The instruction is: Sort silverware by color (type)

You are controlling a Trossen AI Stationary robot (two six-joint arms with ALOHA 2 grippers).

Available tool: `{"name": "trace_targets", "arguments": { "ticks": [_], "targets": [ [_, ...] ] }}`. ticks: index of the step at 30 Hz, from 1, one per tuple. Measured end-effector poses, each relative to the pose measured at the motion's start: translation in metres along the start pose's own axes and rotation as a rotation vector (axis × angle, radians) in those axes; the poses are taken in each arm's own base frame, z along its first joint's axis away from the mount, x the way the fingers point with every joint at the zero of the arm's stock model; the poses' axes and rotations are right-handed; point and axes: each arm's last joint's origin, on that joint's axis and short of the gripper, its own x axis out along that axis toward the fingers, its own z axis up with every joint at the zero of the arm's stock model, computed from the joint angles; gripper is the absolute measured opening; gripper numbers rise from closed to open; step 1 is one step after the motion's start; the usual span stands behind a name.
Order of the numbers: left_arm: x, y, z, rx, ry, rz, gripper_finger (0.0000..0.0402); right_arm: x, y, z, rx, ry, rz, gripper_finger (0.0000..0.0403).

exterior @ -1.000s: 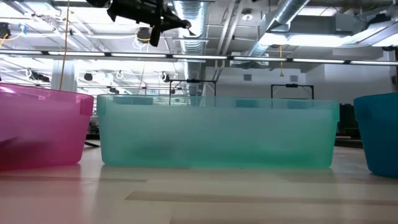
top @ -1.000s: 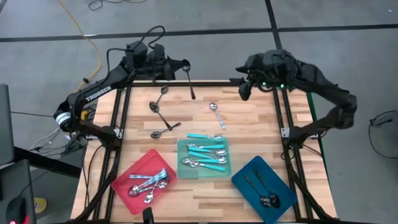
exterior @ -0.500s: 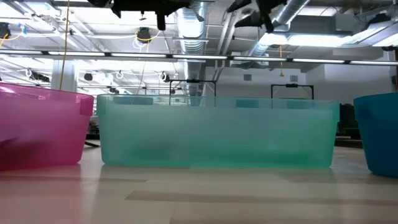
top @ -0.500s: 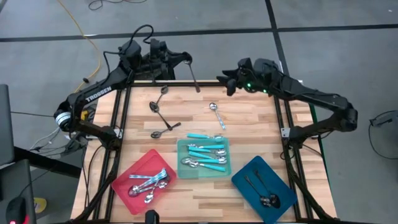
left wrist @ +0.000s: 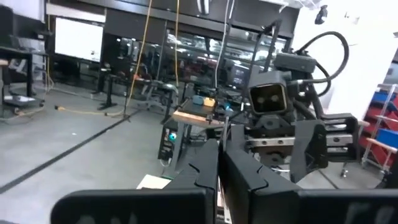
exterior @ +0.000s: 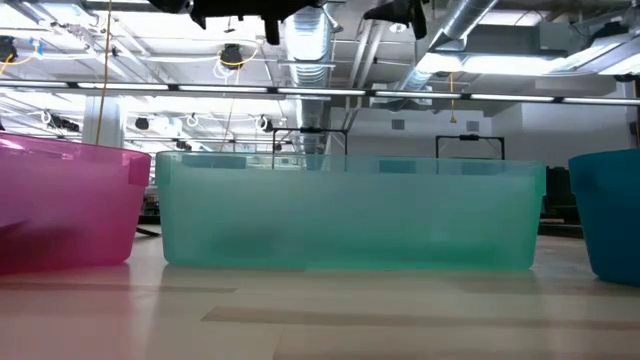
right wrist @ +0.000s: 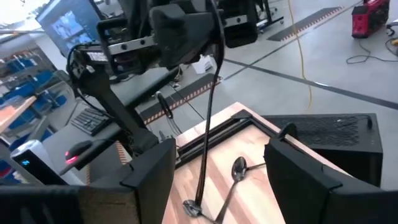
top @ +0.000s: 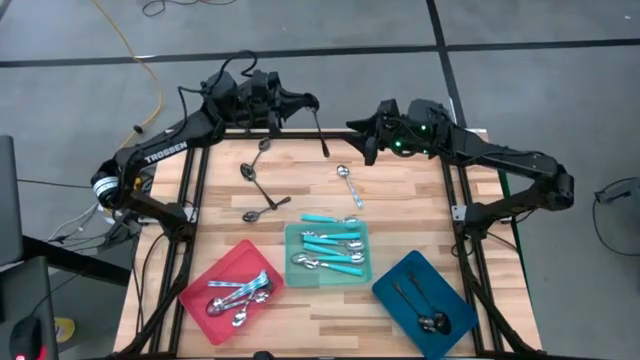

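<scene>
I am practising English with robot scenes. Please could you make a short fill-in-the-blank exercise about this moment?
1. The left gripper holds a ____ spoon above the table's far edge.
2. The right gripper faces that spoon with its fingers ____.
3. The spoons with turquoise handles lie in the ____ tray, the middle one.
4. The blue tray holds ____ spoons.

Missing words: dark; open; teal; dark

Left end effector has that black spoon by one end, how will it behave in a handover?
The black spoon sticks out from the shut left end effector toward the table's front, so probably stiff. Held at one end, it may swing. It looks thin and glossy, possibly slippery for the open right end effector.
</scene>
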Motion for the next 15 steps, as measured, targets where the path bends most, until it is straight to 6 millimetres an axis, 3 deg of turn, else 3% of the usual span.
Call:
{"name": "trace_targets", "arguments": {
  "ticks": [6,15],
  "targets": [
    [0.003,-0.006,-0.003,-0.037,0.017,-0.003,0.0000,0.000,0.006,0.001,-0.006,-0.029,0.026,0.0265],
    [0.002,-0.005,-0.003,-0.062,0.006,0.107,0.0000,-0.014,-0.002,0.032,-0.100,-0.239,0.132,0.0265]
  ]
}}
